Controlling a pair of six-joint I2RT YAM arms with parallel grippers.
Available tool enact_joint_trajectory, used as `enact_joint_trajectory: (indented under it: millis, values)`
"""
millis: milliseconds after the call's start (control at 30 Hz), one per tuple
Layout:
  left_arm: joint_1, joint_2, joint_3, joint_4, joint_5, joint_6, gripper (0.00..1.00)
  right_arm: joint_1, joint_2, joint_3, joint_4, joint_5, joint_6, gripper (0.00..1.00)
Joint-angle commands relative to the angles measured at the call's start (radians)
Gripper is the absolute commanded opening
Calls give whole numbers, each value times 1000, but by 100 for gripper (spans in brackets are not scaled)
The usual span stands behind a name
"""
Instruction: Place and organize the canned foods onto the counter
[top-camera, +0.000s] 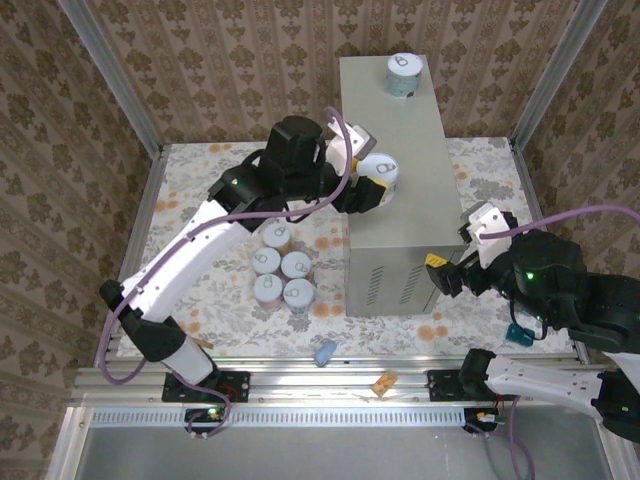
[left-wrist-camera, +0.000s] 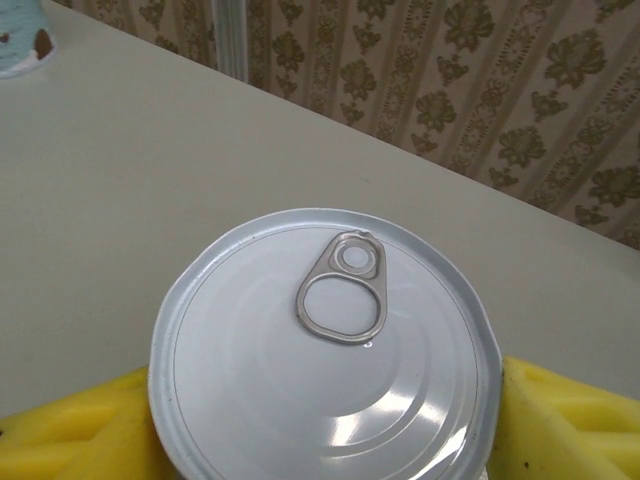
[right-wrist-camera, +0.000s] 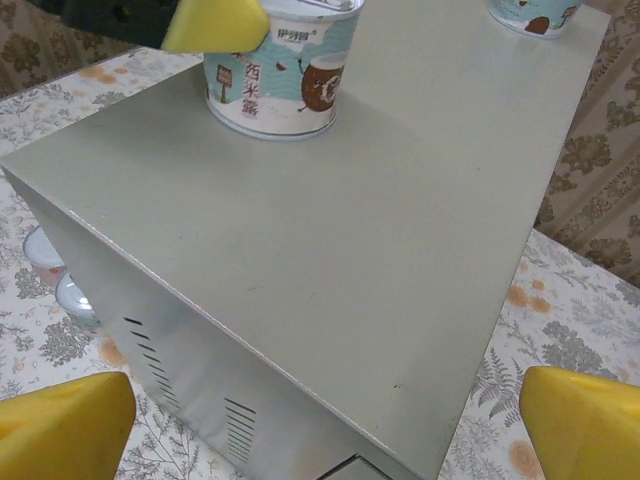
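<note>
Grey counter (top-camera: 400, 230) top: left gripper (top-camera: 372, 182) clamped a light-blue can (top-camera: 381, 170) at its left edge | 2nd can (top-camera: 404, 75) stood at far end | 5 cans (top-camera: 296, 264) sat on floral table (top-camera: 200, 180), left of counter | right gripper (right-wrist-camera: 325, 420) gaped wide, empty.

Chinese "西米" on light-blue can (right-wrist-camera: 283, 85) label

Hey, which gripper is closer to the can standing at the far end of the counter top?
Left. The left gripper clamps a second can on the counter top, partway toward the far can. The right gripper hangs open off the counter's near right corner.
</note>
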Motion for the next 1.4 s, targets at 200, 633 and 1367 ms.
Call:
enact_joint_trajectory:
  millis: [200,633,1367]
  values:
    - [100,136,154,33,-37,49,68,-5,-19,-35,84,66,-5,100]
    - [213,410,462,21,-16,84,69,-5,-38,-65,114,75,9,100]
    - [296,661,639,200,60,60,72,-5,-68,-94,105,67,62,100]
